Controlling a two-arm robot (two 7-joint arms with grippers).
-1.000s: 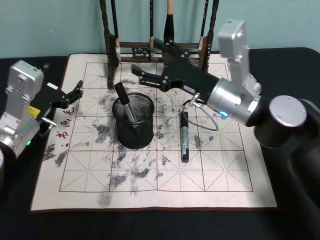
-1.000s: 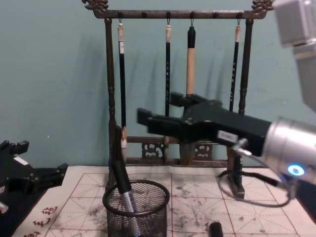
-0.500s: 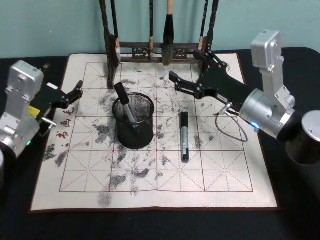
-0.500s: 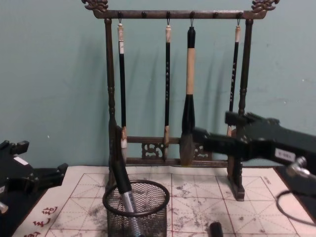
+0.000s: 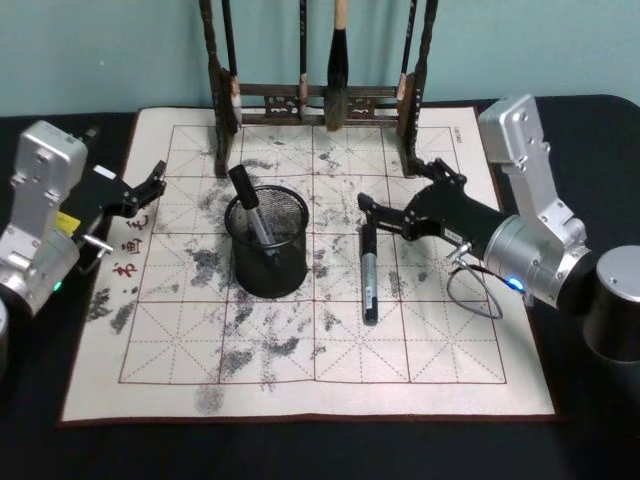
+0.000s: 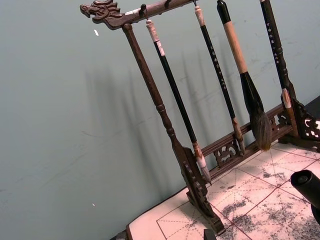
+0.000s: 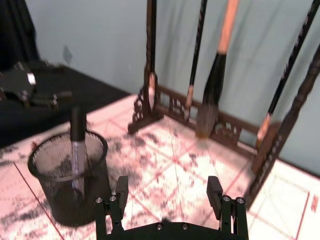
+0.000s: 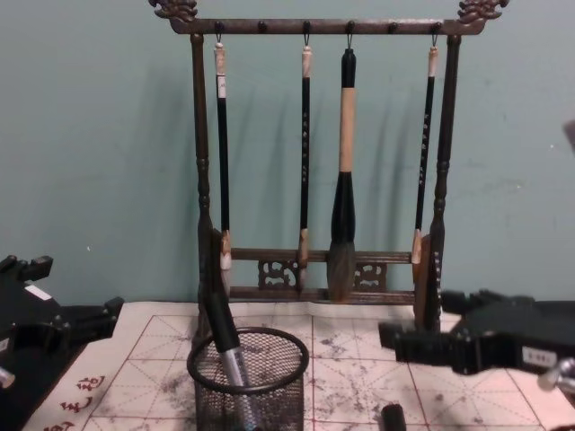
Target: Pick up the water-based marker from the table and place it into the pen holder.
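A black water-based marker [image 5: 369, 275] lies flat on the ink-stained calligraphy mat [image 5: 440, 350], running from 12 to 6 o'clock, at about 3 o'clock of the pen holder [image 5: 266, 272] and apart from it. The black wire-mesh holder stands upright on the mat with another marker [image 5: 250, 215] leaning in it, cap end up and tilted toward 11 o'clock.

The right tool [image 5: 397, 184] hangs above the mat near the lying marker's 12 o'clock end, at about 1 o'clock of it, with its two fingers spread wide and nothing between them; it does not touch the marker.

At 12 o'clock of the mat stands the wooden brush rack [image 5: 320, 95] with calligraphy brushes hanging from it. The left tool [image 5: 150, 185] sits at the mat's 9 o'clock edge, well apart from the holder; whether it is open or closed I cannot tell. The mat rests on the black tabletop [image 5: 300, 450].
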